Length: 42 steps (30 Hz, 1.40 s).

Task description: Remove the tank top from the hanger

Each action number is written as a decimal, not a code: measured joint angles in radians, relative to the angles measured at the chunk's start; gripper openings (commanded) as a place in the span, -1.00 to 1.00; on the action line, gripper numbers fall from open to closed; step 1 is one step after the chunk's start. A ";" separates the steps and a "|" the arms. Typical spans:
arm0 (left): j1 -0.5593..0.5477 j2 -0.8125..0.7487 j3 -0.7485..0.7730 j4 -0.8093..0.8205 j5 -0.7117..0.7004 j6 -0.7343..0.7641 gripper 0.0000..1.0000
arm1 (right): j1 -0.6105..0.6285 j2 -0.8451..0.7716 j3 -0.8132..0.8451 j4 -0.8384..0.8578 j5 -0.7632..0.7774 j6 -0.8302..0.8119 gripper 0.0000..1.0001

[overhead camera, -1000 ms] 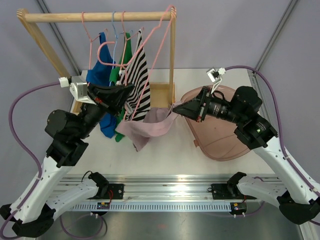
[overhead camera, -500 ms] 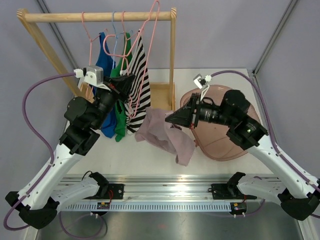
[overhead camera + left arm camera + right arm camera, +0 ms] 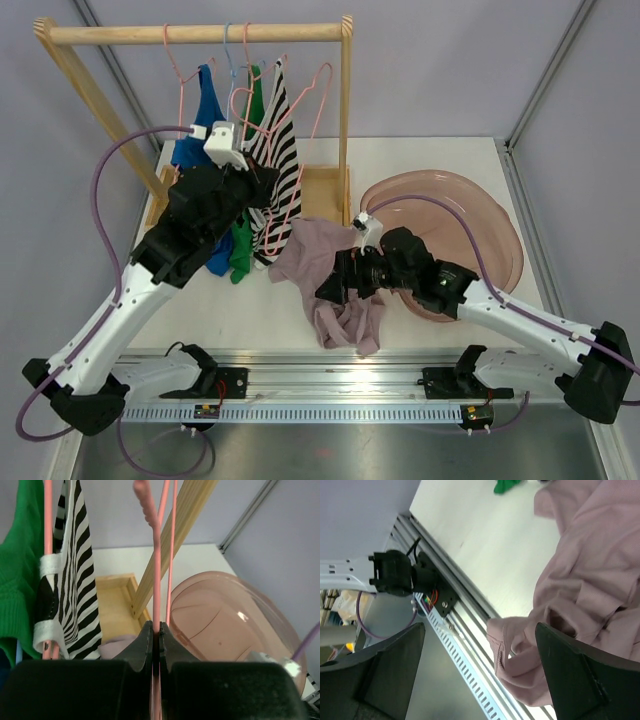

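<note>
Pinching the pink hanger (image 3: 156, 580) in left claw (image 3: 156, 630), hovering right claw (image 3: 480, 626) spread wide over tank top (image 3: 590, 580). Looks soft, limp, light, so grab a bunched fold.

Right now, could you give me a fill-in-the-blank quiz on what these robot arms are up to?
The left gripper is shut on the pink hanger, while the right gripper is ____.
The pale pink tank top lies off the hanger on the ____.
The black-and-white top on the wooden rack is patterned with ____.
Missing words: open; table; stripes.
</note>
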 measured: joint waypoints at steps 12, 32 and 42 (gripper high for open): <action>-0.026 0.251 0.422 -0.305 -0.103 0.065 -1.00 | 0.000 -0.098 0.069 -0.064 0.169 -0.053 0.99; 0.040 0.799 1.136 -0.546 -0.218 0.207 -1.00 | 0.000 -0.042 0.057 -0.089 0.176 -0.066 0.99; 0.071 0.789 1.084 -0.560 -0.129 0.179 0.42 | 0.031 0.189 0.109 -0.134 0.281 -0.129 0.99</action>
